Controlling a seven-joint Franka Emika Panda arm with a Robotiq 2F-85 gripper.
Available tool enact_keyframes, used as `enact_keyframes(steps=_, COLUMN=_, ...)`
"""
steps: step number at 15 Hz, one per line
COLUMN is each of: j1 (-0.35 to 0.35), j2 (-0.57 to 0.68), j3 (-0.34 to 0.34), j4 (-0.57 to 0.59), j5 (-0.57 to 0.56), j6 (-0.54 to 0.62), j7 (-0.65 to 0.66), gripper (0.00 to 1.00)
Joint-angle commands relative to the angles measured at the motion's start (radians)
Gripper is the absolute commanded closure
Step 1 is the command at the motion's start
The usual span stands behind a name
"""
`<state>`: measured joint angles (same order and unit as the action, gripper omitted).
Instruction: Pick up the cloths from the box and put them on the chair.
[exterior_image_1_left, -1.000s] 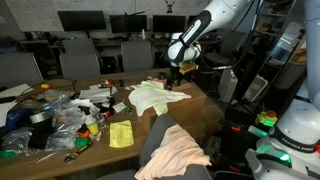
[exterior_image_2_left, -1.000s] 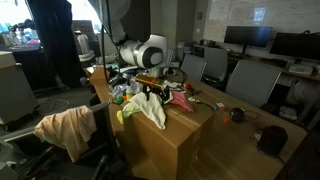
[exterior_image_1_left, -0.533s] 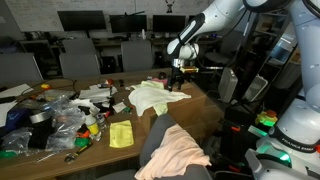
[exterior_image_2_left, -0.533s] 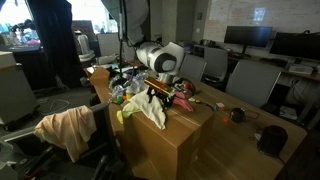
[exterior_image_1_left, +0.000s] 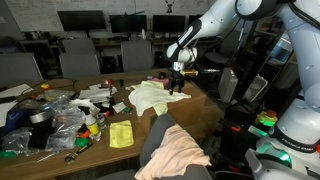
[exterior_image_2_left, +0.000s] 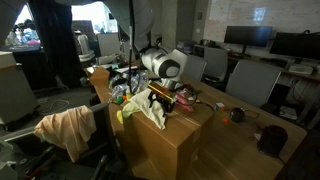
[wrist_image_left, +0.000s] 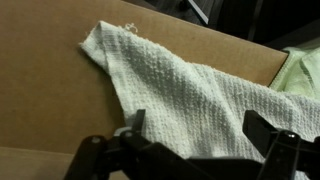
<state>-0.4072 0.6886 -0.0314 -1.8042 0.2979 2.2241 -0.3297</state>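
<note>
**A:** Cardboard fills most of the wrist view, so the box (wrist_image_left: 45, 90) is right under the end effector (wrist_image_left: 195, 122), which is spread wide with nothing held.

**B:** So which step is this?

**A:** Looks like a reach for the next one. A pale terry cloth (wrist_image_left: 190, 90) is draped over the box edge, and a peach cloth (exterior_image_1_left: 178, 150) is already laid on the chair (exterior_image_1_left: 153, 135). A straight drop and a pinch on a fold would be needed.

**B:** Anything hidden?

**A:** The box's inside can't be made out, so the cloths left can't be counted.
</note>
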Motion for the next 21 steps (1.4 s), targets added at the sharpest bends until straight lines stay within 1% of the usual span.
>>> enact_keyframes(steps=1, j1=0.04, j2=0.03, j3=0.001, j4=0.031, j5=-0.034, j6=-0.012, j7=0.0, gripper=0.0)
enact_keyframes(steps=5, j1=0.075, j2=0.045, j3=-0.002, j4=0.027, j5=-0.07, j6=-0.008, j7=0.005, gripper=0.0)
enact_keyframes(steps=11, j1=0.093, j2=0.062, j3=-0.016, j4=0.023, j5=-0.122, j6=0.014, j7=0.027, gripper=0.0)
enact_keyframes(steps=12, j1=0.091, j2=0.066, j3=-0.017, j4=0.023, j5=-0.121, j6=0.018, j7=0.032, gripper=0.25)
enact_keyframes(steps=13, j1=0.09, j2=0.07, j3=-0.017, j4=0.024, j5=-0.122, j6=0.018, j7=0.033, gripper=0.26)
enact_keyframes(steps=14, j1=0.089, j2=0.073, j3=-0.018, j4=0.024, j5=-0.122, j6=0.018, j7=0.035, gripper=0.32)
enact_keyframes(steps=15, j1=0.089, j2=0.075, j3=-0.018, j4=0.025, j5=-0.122, j6=0.016, j7=0.037, gripper=0.42)
enact_keyframes(steps=21, j1=0.088, j2=0.058, j3=-0.016, j4=0.006, j5=-0.116, j6=0.029, j7=0.044, gripper=0.87)
